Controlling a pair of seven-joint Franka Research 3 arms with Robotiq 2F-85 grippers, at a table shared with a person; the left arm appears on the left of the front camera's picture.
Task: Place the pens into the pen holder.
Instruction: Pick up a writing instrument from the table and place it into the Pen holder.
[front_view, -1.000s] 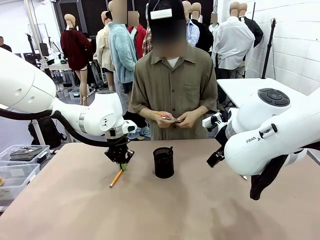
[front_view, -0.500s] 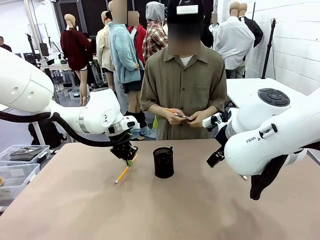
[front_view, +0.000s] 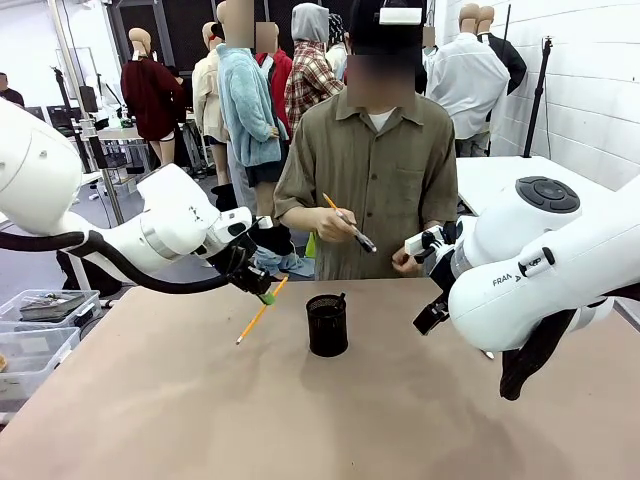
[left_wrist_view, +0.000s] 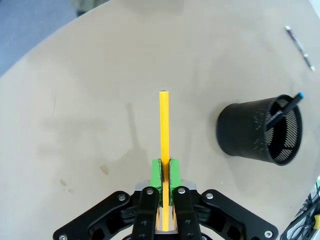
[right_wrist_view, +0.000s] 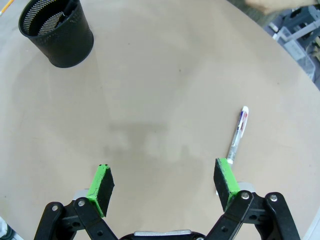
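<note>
With one pen (left_wrist_view: 285, 107) in the holder (front_view: 327, 325), the left claw (left_wrist_view: 164, 167) pinches the pencil (left_wrist_view: 164, 125) while the spread right claw (right_wrist_view: 162, 170) hangs near a silvery pen (right_wrist_view: 238, 131).

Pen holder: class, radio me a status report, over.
Left tool shut on yellow pencil, clear of table. Right tool open, empty. Pen holder has one blue-tipped pen; white pen lies loose. Nothing blocking.

Pencil (front_view: 250, 326) clamped in left jaws, holder (front_view: 327, 325) near
</note>
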